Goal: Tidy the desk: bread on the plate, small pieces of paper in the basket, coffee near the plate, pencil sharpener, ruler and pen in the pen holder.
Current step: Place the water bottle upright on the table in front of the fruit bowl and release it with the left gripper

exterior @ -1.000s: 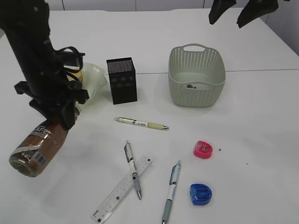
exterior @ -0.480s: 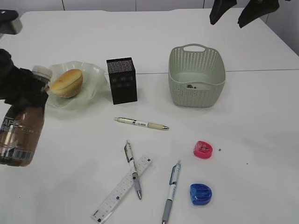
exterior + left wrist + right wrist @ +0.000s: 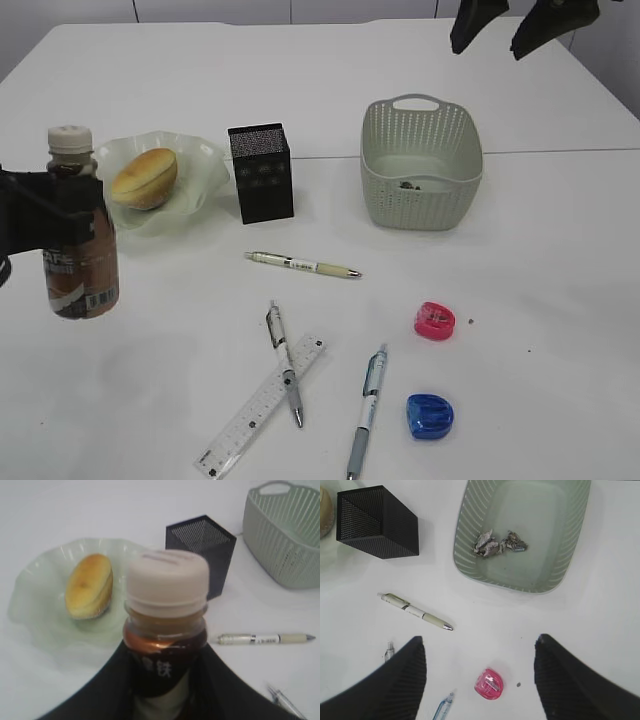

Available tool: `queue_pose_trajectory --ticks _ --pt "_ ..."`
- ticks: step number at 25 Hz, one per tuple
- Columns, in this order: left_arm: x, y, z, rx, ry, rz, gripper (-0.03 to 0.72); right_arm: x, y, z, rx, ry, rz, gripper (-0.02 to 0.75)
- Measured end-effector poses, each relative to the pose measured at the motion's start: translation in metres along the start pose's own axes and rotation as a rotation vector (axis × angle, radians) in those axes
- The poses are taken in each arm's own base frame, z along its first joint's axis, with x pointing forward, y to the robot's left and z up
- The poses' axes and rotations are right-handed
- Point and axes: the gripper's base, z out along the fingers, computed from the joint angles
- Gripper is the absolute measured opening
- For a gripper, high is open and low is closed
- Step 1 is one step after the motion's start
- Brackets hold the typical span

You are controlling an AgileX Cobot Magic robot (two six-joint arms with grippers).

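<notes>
Left claw (image 3: 165, 690) grips the coffee (image 3: 80, 240) upright at the worktop's (image 3: 520, 260) left edge, near the plate (image 3: 205, 165) holding the bread (image 3: 145, 178). Right claw (image 3: 480, 675) hangs spread, empty, above a pink sharpener (image 3: 489, 684) and the basket (image 3: 470, 540).

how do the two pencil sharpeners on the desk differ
The pink sharpener is pink-red and lies farther from the camera, toward the basket; the blue sharpener is blue and lies nearer the front edge, right of a pen. The pink one has small dark specks beside it; the blue one does not. Both are rounded, similar in size, and not yet in the pen holder.
</notes>
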Motion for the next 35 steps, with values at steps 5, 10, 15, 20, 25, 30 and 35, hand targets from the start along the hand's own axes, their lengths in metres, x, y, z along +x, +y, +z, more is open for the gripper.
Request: queue_pose_trajectory --ticks 5,10,15,20,25,30,35 --pt "0.013 0.002 0.021 -0.007 -0.084 0.003 0.227 0.000 -0.001 0.000 0.011 -0.001 -0.013 0.496" --pt "0.021 0.006 0.028 -0.043 -0.250 -0.021 0.227 0.000 -0.004 0.000 0.042 -0.004 -0.025 0.496" --pt "0.038 0.011 0.020 -0.076 -0.287 -0.033 0.227 -0.001 -0.006 0.000 0.062 -0.005 -0.032 0.496" --pt "0.049 0.012 0.025 -0.084 -0.246 -0.032 0.227 -0.001 -0.006 0.000 0.065 -0.005 -0.034 0.496" --pt "0.056 0.013 0.041 -0.091 -0.212 -0.032 0.227 -0.001 -0.006 0.000 0.068 -0.005 -0.041 0.496" --pt "0.058 0.012 0.064 -0.091 -0.207 -0.031 0.227 -0.001 -0.006 0.000 0.068 -0.005 -0.050 0.496" --pt "0.061 0.013 0.083 -0.096 -0.199 -0.032 0.227 -0.001 -0.006 0.000 0.068 -0.005 -0.055 0.496"
